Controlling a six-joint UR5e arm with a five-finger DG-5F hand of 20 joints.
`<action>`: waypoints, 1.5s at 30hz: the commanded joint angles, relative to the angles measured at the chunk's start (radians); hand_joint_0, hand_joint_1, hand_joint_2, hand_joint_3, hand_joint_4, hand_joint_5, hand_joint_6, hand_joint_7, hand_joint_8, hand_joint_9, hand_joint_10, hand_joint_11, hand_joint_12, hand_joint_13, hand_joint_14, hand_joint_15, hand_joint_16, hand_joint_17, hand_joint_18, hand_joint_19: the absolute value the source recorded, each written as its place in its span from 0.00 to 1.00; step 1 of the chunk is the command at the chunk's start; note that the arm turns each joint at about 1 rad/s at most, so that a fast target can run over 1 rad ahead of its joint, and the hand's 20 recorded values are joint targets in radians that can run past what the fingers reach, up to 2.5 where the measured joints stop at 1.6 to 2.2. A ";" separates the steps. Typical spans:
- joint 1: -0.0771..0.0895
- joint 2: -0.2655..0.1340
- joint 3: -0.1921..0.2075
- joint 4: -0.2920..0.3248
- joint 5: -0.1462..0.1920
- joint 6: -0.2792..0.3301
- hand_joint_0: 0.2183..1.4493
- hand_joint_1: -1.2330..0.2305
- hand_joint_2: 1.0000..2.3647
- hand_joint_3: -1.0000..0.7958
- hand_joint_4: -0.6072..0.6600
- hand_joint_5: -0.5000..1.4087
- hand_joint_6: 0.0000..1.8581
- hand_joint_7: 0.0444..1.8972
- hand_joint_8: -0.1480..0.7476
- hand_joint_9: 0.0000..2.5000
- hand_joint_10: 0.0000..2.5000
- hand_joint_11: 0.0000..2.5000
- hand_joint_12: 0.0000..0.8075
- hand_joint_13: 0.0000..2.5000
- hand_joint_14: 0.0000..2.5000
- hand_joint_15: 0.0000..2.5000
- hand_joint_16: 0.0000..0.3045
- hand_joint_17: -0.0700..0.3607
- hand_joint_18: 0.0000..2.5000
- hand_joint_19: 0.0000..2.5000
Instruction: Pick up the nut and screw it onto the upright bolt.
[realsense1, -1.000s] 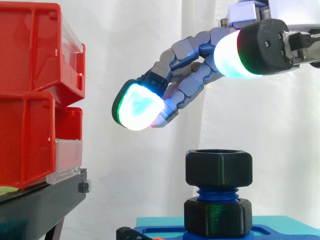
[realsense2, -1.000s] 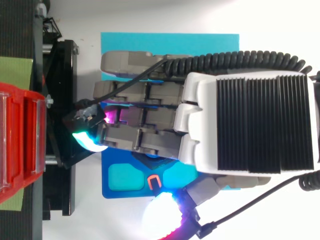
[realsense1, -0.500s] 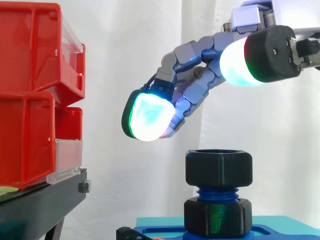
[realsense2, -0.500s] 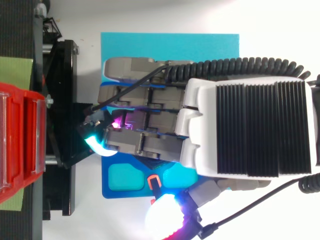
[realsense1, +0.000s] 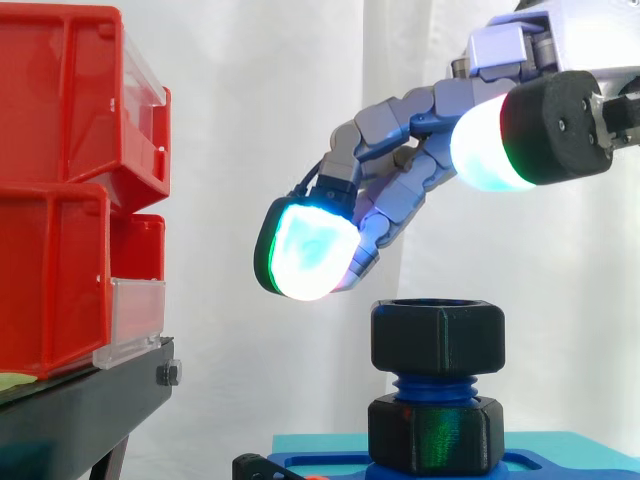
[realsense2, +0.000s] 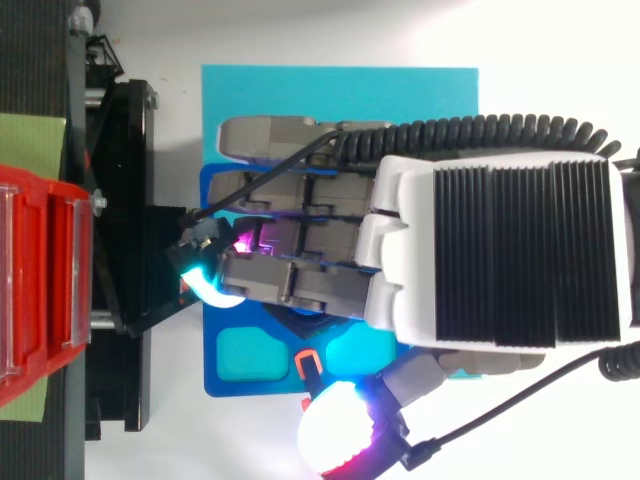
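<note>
From above, the robot hand (realsense2: 500, 250) is covering the nut (realsense1: 438, 337) and bolt (realsense1: 437, 386); side-on, the bottom edge is cropping the blue base (realsense1: 320, 466).

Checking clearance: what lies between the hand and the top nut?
Nothing: the side view shows a bare gap between hand and nut.
</note>
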 joint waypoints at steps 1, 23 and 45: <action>-0.002 0.001 0.000 -0.008 -0.001 0.000 0.21 0.69 0.00 0.28 0.70 0.24 0.27 0.64 0.40 0.18 0.00 0.00 0.29 0.19 0.00 0.00 0.06 0.26 0.01 0.00; -0.008 0.001 0.000 -0.059 -0.015 -0.002 0.21 0.68 0.00 0.28 0.65 0.25 0.28 0.75 0.42 0.22 0.00 0.00 0.29 0.21 0.00 0.00 0.06 0.25 0.03 0.00; -0.060 0.001 0.006 -0.075 -0.066 -0.012 0.23 0.65 0.00 0.28 0.57 0.25 0.38 0.70 0.44 0.34 0.00 0.00 0.24 0.29 0.00 0.00 0.03 0.21 0.10 0.00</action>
